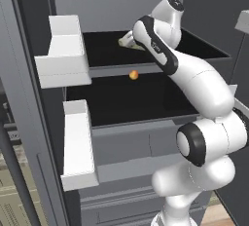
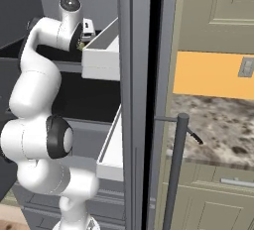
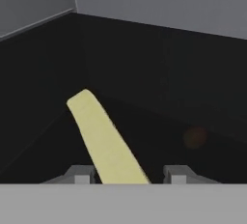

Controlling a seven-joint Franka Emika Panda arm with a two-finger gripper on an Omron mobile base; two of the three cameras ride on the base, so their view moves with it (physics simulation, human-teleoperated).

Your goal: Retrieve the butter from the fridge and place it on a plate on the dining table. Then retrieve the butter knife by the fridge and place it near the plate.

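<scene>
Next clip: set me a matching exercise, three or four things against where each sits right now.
Things:
1. butter
2. small orange ball
3. butter knife
4. hand

Places:
A. on the marbled counter right of the fridge
B. on the lower dark fridge shelf, near its back
C. reaching into the upper fridge shelf
D. between the two fingertips, on the upper shelf

Pairs: 1-D, 2-B, 3-A, 4-C

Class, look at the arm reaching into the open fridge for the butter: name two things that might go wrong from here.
1. The butter lies slantwise between the fingertips, which stand a little apart from it; closing may twist it or let it slip.
2. The elbow sits close to the white door shelf; pulling back carelessly may knock it.
</scene>
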